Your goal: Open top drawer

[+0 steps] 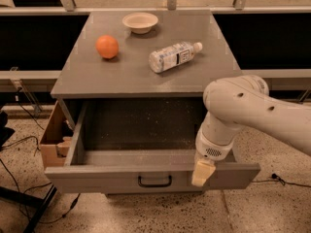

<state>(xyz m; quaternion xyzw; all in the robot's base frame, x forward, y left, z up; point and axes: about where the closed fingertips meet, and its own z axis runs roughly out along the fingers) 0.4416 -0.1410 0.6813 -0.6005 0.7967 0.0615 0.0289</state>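
**A:** Where does the top drawer sit?

**B:** The top drawer (pixel 121 178) stands wide open. Its grey front panel runs right beneath the gripper (pixel 202 172), which rests at the panel's upper edge, toward its right end.

**A:** Is the gripper grasping it?

**B:** I cannot tell whether it is clenched or released. Only a pale yellowish tip shows, lying against the panel's face.

**A:** And the handle?

**B:** The black loop handle (pixel 154 181) is just left of the gripper, at about the same height, in the middle of the panel. The gripper is beside it, not on it.

**A:** What lies behind the gripper?

**B:** The drawer's inside (pixel 141 130), deep, grey and speckled with pale crumbs, stretches behind the gripper and off to its left.

**A:** Above it?

**B:** The white arm (pixel 243 106) rises from the gripper and runs off to the right. The cabinet's grey top (pixel 97 76) lies above and behind. On that top a clear bottle (pixel 172 56) lies on its side, behind the gripper and slightly left. An orange (pixel 107 46) sits farther left, well apart from the bottle. A pale bowl (pixel 140 22) is farthest back, between those two in line.

**A:** Lower down?

**B:** An open cardboard box (pixel 51 140) stands far left of the gripper, just beside the drawer's left wall. Speckled floor (pixel 272 212) spreads below the gripper, with dark cables (pixel 19 149) at the far left.
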